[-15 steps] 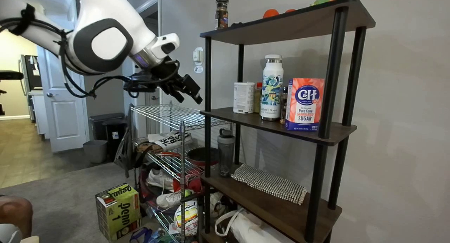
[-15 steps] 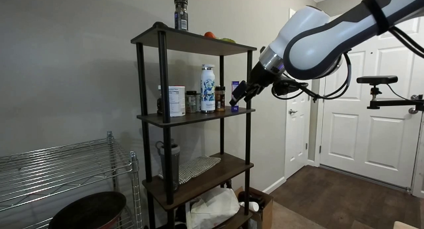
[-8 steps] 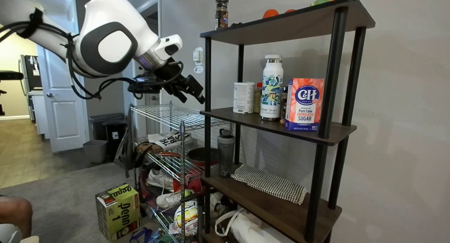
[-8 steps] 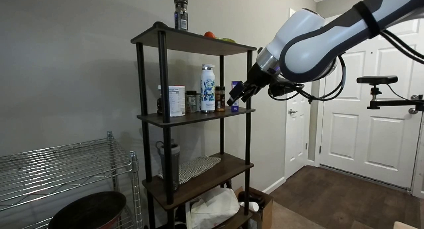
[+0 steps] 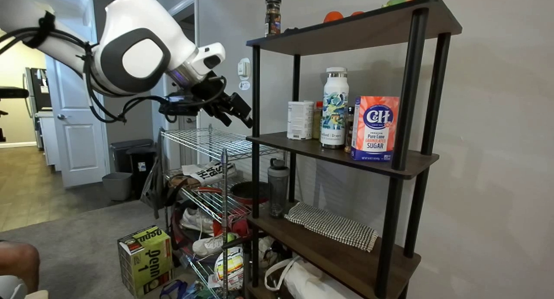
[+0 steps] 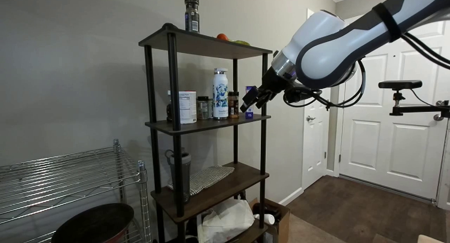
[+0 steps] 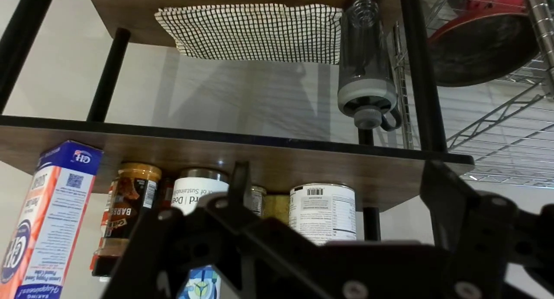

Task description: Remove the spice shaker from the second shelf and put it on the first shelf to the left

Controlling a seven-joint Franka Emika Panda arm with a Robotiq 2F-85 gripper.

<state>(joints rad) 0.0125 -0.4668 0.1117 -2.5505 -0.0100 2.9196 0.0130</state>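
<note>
The second shelf (image 5: 407, 168) carries a spice shaker (image 5: 349, 132) with a barbecue label, standing between a white bottle and a sugar box. The shaker shows fully in the wrist view (image 7: 132, 199), which is upside down. A smaller dark-lidded spice jar (image 6: 203, 107) stands by the white can. The first shelf (image 5: 355, 36) is the top board; a tall black-capped shaker (image 5: 273, 15) stands at one end. My gripper (image 5: 238, 120) is open and empty, in front of the rack at about second-shelf height. In the wrist view its fingers (image 7: 337, 173) are spread, with the white can seen between them.
The white can (image 7: 322, 212), white bottle (image 5: 334, 108) and sugar box (image 5: 375, 128) share the second shelf. Black posts (image 5: 256, 91) stand at the rack's corners. Red-orange items (image 5: 333, 16) lie on the top board. A wire rack (image 5: 212, 141) stands beside the shelf.
My gripper moved slightly toward the rack between one second and half a second ago. Since then it is nearly still. The objects on the shelves have not moved.
</note>
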